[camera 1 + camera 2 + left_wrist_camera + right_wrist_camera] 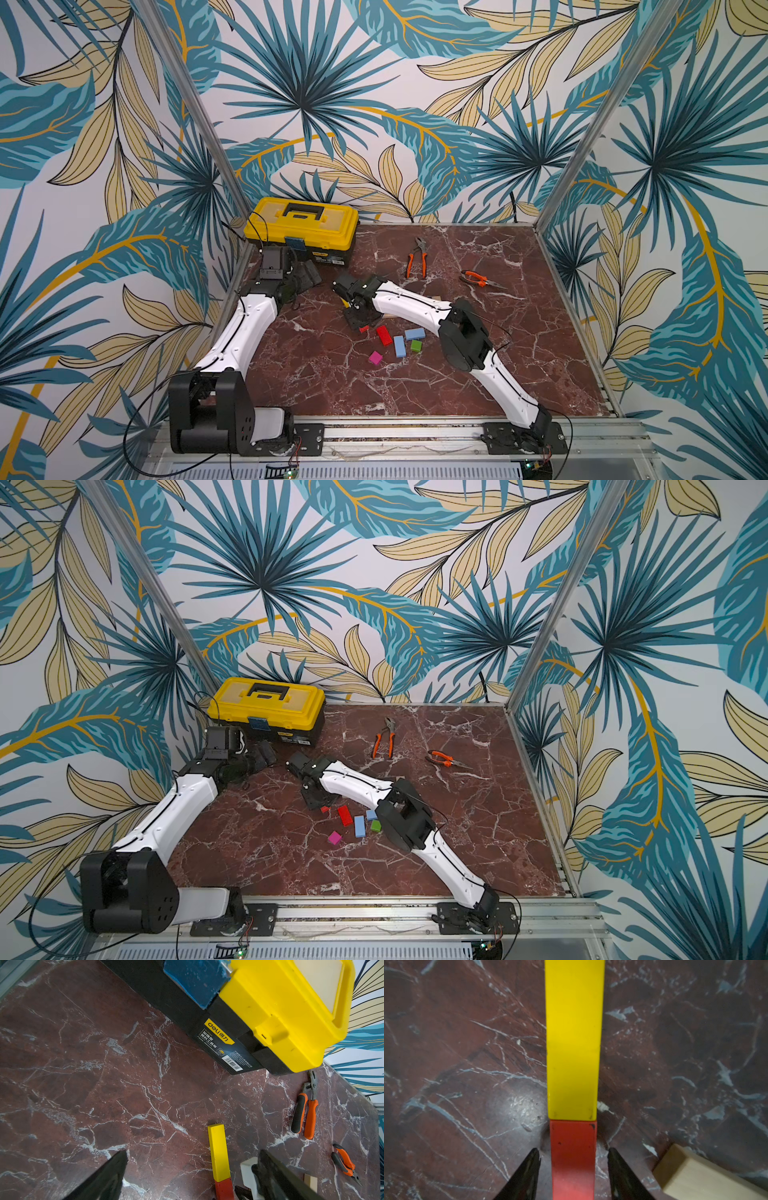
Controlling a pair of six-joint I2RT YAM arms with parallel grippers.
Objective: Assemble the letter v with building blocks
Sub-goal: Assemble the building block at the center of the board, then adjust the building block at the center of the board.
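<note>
**Red block (573, 1138) loose between right jaws**

The right gripper (574, 1149) stands narrowly parted, a slim gap either side of the red block, gripping nothing. The block's long axis runs straight ahead of the fingertips, butting end to end against the yellow bar (573, 1043), which points on away. The left gripper (193, 1152) gapes wide, empty.

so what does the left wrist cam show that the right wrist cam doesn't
Only the left wrist view: the yellow toolbox, the orange-handled pliers and a smaller pair.

Only the right wrist view: the right pincer is open astride the red block, with a gap on each side.

Both: the yellow bar butted end to end against the red block, a plain wooden block nearby, and the marble table.
</note>
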